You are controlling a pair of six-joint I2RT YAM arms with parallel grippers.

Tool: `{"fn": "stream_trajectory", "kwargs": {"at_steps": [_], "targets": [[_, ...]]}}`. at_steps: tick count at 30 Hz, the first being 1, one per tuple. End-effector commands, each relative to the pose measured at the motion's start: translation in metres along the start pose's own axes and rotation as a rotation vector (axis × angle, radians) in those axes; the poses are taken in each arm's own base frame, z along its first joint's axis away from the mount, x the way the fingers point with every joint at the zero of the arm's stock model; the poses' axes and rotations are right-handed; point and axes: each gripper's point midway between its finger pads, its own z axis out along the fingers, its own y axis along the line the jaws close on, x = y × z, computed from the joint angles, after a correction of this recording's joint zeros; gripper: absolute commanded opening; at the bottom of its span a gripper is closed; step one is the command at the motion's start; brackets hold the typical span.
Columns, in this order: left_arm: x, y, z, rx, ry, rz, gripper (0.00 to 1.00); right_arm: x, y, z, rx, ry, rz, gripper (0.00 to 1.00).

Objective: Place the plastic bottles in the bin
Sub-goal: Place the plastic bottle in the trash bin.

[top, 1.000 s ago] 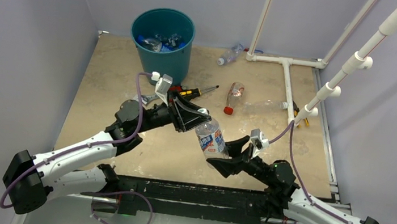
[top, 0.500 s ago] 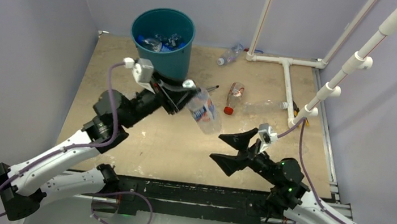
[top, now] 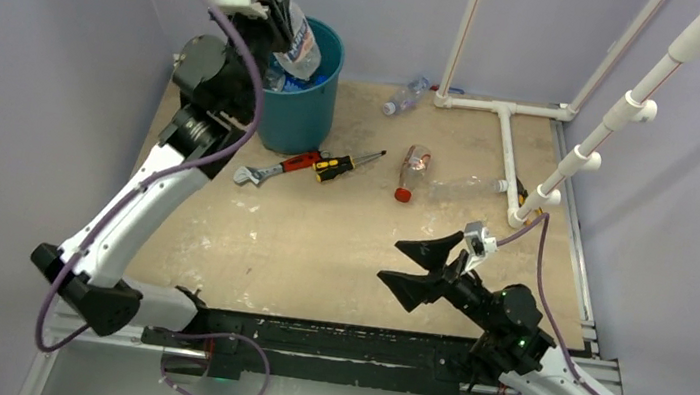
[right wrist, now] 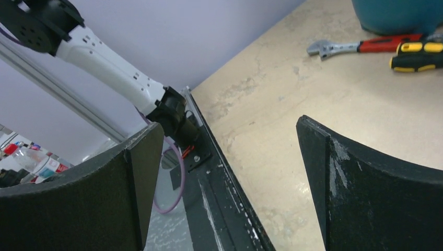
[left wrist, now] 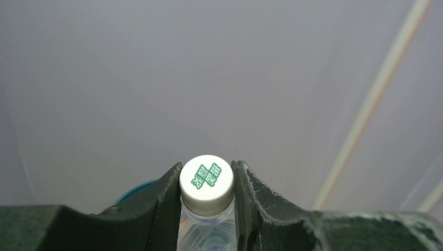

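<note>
The left hand (top: 285, 20) is up at the far left of the table (top: 319, 254), closed on a blue-labelled bottle (top: 299, 42). In the left wrist view its two fingers (left wrist: 167, 209) press on the neck from either side, just under a white cap (left wrist: 207, 178) with green print. From above, the bottle is tilted and overlaps the left rim and the mouth of the bin (top: 301, 116), so it sits over the opening and not inside it (how high above the rim cannot be told). A sliver of the teal rim (left wrist: 133, 189) shows above the left finger.

Several bottles in the bin (top: 292, 77) are visible, blue labels among them.

The right hand (top: 394, 263) hangs over the near right part of the table with its jaws spread wide and nothing between them; in its own view, the gap between the fingers (right wrist: 141, 178) shows bare table.

Three bottles lie on the table: a small one (top: 406, 96) at the back near the white pipe frame (top: 507, 136), a red-capped bottle (top: 413, 172) and, just to its right, a clear bottle (top: 468, 186).

A wrench (top: 279, 167) and a screwdriver (top: 345, 165) lie end to end just in front of the bin, well apart from both hands.
</note>
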Motion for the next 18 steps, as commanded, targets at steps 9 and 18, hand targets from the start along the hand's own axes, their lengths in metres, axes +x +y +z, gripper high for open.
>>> {"fn": "stream_trajectory", "kwargs": {"at_steps": [9, 18], "targets": [[0.052, 0.115, 0.081, -0.368, 0.035, 0.138, 0.00, 0.020, -0.010, -0.005, 0.039, 0.065, 0.033, 0.99], [0.133, 0.128, 0.096, -0.375, 0.178, 0.149, 0.00, 0.028, -0.013, -0.003, 0.038, 0.092, 0.030, 0.99]]}}
